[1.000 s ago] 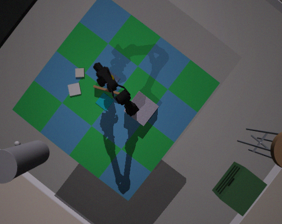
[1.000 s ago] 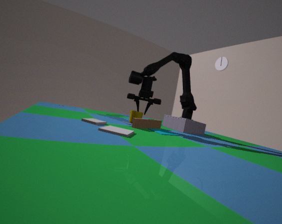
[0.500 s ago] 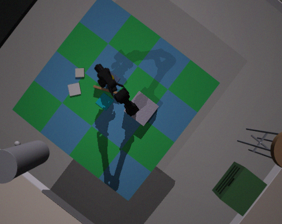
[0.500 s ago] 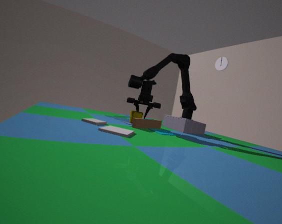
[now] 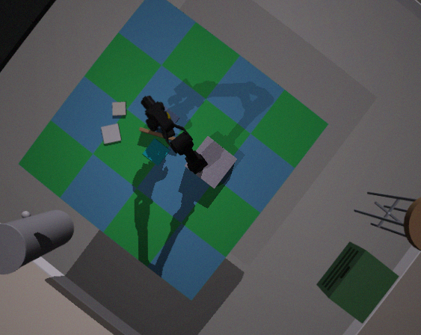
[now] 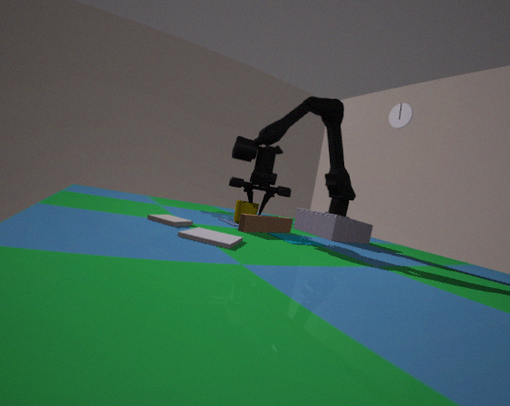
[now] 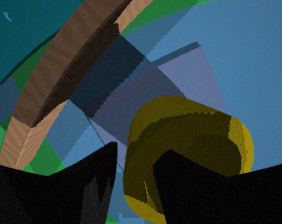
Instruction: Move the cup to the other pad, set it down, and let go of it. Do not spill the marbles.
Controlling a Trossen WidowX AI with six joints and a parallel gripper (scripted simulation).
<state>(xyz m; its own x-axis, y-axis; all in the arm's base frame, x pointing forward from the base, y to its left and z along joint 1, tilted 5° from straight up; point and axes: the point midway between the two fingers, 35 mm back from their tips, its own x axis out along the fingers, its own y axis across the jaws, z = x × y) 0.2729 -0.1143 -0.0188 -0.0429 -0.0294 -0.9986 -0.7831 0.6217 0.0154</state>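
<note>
The yellow cup [image 5: 169, 115] [image 6: 244, 212] [image 7: 167, 107] stands on the lavender pad [image 5: 174, 116] [image 6: 228, 221] [image 7: 202, 75]. Its mouth faces the wrist camera; its inside is dark and I cannot make out marbles. My gripper [image 6: 256, 208] [image 7: 134, 149] is partly open at the cup's rim. In the wrist view one finger overlaps the cup's mouth and the other is just outside its left wall, with a narrow gap. The teal pad [image 5: 155, 151] [image 6: 293, 239] [image 7: 17, 30] lies beyond the brown bar and holds no cup.
The upright brown wooden bar [image 5: 149, 131] [image 6: 265, 224] [image 7: 67, 70] stands between the two pads. A pale box [image 5: 219, 161] [image 6: 320, 224] is near the arm's base. Two flat pale slabs lie on the bar's other side, one smaller [image 5: 119, 109] [image 6: 170, 220] and one larger [image 5: 111, 134] [image 6: 210, 237].
</note>
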